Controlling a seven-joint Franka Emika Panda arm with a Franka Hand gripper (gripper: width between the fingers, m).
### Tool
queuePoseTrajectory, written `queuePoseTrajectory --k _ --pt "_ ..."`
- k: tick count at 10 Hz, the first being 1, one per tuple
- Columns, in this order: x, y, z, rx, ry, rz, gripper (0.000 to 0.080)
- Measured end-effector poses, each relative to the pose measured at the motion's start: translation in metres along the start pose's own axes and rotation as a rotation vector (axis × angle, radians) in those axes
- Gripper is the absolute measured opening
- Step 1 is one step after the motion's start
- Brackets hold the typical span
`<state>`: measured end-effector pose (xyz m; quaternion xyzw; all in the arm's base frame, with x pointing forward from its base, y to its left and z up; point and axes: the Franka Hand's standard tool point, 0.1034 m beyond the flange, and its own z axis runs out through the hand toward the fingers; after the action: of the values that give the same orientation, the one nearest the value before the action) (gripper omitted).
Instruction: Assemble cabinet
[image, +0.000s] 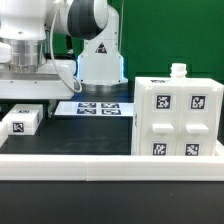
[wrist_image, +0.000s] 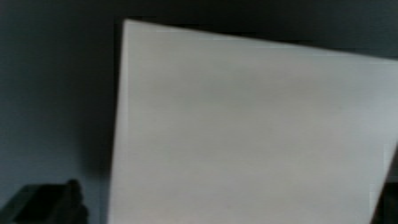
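A tall white cabinet body (image: 178, 115) with several black tags stands at the exterior view's right, with a small knob (image: 179, 70) on its top. A small white box part (image: 22, 122) with two tags lies at the left. A flat white panel (wrist_image: 249, 130) fills most of the wrist view. My gripper (image: 30, 78) hangs low at the back left, over the panel. In the wrist view, the gripper (wrist_image: 222, 205) has one dark finger (wrist_image: 50, 203) showing beside the panel's edge with a gap between them. The other finger is almost out of frame. The jaws stand wide apart.
The marker board (image: 98, 107) lies flat in the middle, in front of the robot's base (image: 100, 65). A white raised rim (image: 110, 162) runs along the table's front edge. The table top (image: 90, 135) is black.
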<state>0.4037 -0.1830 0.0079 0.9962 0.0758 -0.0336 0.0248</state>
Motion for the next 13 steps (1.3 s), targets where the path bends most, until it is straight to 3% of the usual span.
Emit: queuePoseTrajectory --k 1,2,7,9,10,12,13 --pt "0.000 0.000 0.000 0.000 0.000 -0.002 0.0684" --pt "0.000 0.000 0.000 0.000 0.001 -0.002 0.0561" --pt "0.000 0.000 -0.001 0.002 -0.001 -0.003 0.0561" --pt "0.008 -0.008 -0.034 0.022 0.028 -0.004 0.0561" --pt "0.011 -0.020 -0.051 0.032 0.048 0.006 0.0561" --pt "0.031 -0.055 -0.092 0.053 0.066 0.072 0.0561" --pt "0.044 -0.077 -0.110 0.050 0.067 0.098 0.0561"
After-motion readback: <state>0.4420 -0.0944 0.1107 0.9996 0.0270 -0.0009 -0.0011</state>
